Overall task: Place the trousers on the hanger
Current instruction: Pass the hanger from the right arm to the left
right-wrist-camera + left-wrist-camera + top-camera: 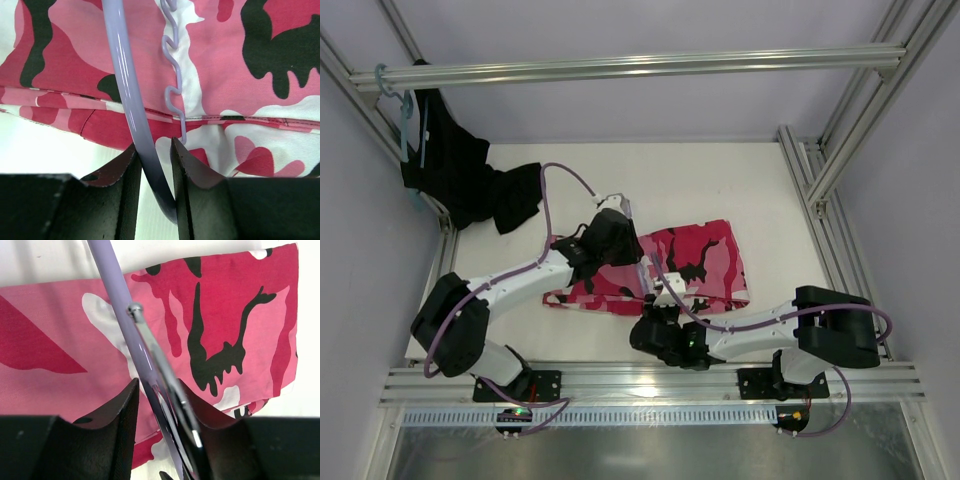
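the trousers (705, 262) lie folded flat on the surface (720, 190), long axis running left to right, between the 2 arms. the hanger (120, 65) lies on top of them, crossing that axis. its pale bar runs from the far side of the fabric toward the near edge, so bar and trousers sit roughly at right angles.

the left end effector (157, 385) holds the far part. its jaws stand narrow, and the bar and a metal stem fill the gap between them, which reads as a pinch. the right end effector (153, 145) is at the near, curved corner, just off the fabric's hem. its jaws are nearly closed around the bar, but i cannot tell whether they clamp it or only bracket it.

about as much of the cloth lies to the left of the bar as to the right. the hanger is above the trousers, not under them - my guess is the coming move turns on getting a fold over that bar.
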Motion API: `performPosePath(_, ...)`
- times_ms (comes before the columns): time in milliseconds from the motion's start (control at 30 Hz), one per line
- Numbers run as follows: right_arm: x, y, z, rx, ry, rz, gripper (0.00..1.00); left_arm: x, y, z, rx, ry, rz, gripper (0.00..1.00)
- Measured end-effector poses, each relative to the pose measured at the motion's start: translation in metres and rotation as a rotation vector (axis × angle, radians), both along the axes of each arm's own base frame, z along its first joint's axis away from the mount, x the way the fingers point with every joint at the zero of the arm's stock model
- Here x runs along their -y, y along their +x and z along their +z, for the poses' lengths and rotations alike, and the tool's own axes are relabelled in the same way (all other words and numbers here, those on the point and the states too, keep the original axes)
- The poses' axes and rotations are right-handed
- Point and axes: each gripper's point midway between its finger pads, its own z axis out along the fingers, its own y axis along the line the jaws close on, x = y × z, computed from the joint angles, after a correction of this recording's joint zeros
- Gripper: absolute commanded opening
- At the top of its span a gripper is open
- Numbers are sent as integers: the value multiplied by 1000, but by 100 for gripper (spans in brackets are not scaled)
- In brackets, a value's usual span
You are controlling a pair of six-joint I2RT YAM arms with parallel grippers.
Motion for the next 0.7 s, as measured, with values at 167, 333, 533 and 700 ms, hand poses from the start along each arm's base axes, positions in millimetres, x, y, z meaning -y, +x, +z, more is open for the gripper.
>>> performPosePath(167, -6, -2, 1, -15, 48, 1, 31, 1, -1, 0, -6, -7, -2, 37)
performPosePath(333, -10, -3, 1, -33, 89, -9, 27, 4, -7, -1, -28, -38, -8, 48)
performPosePath(533, -12, -5, 1, -53, 138, -34, 22, 6, -20, 10, -46, -133, -11, 47)
performPosePath(700, -13, -6, 2, -66, 160, -53, 22, 10, -24, 15, -59, -187, 0, 45)
